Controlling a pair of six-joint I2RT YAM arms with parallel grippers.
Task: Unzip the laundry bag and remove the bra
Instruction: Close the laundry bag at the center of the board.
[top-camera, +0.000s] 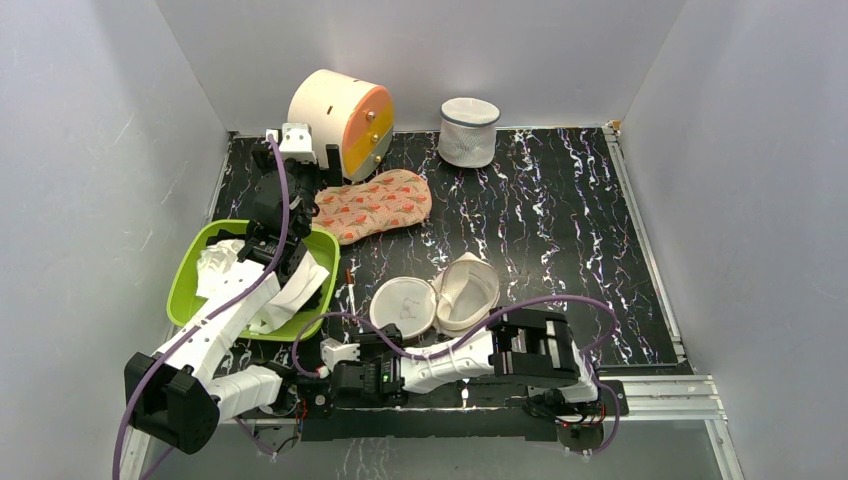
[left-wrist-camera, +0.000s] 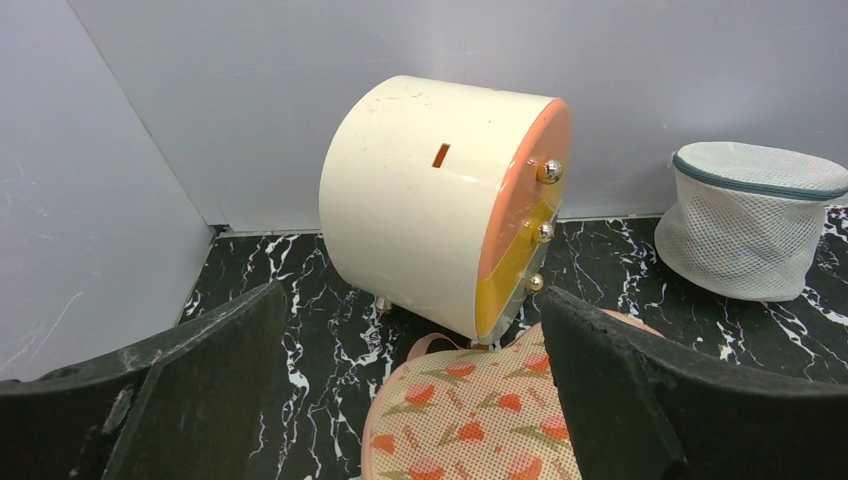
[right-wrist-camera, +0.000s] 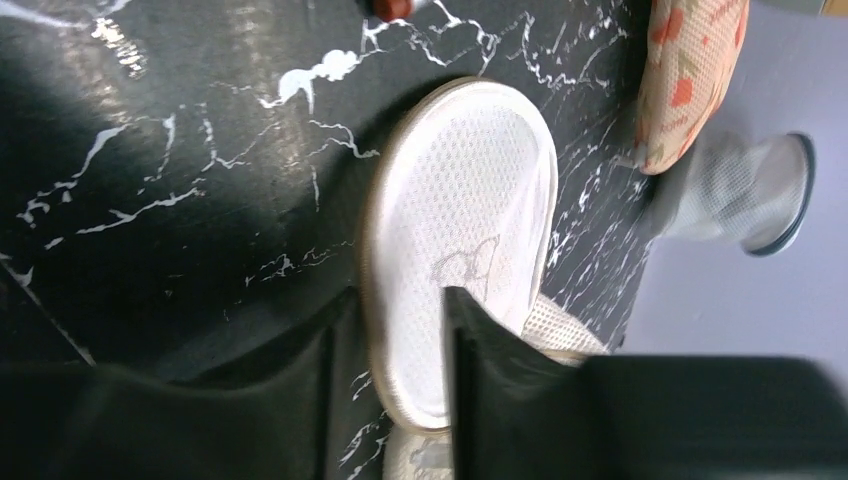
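- Fingers of the left gripper (left-wrist-camera: 410, 300) spread wide, empty, hovering at the far edge of the green bin (top-camera: 182, 292).
- Right gripper (right-wrist-camera: 398, 300) narrow, nothing clamped, just beside the laundry bag (top-camera: 470, 285), which lies unzipped.
- White bra (top-camera: 218, 268) sits crumpled in the bin — likely light, floppy, snag-prone; pinch a cup's edge.

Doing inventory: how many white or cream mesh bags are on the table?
2: the round cream mesh laundry bag, lying open near the front centre, and the white cylindrical mesh bag at the back wall.
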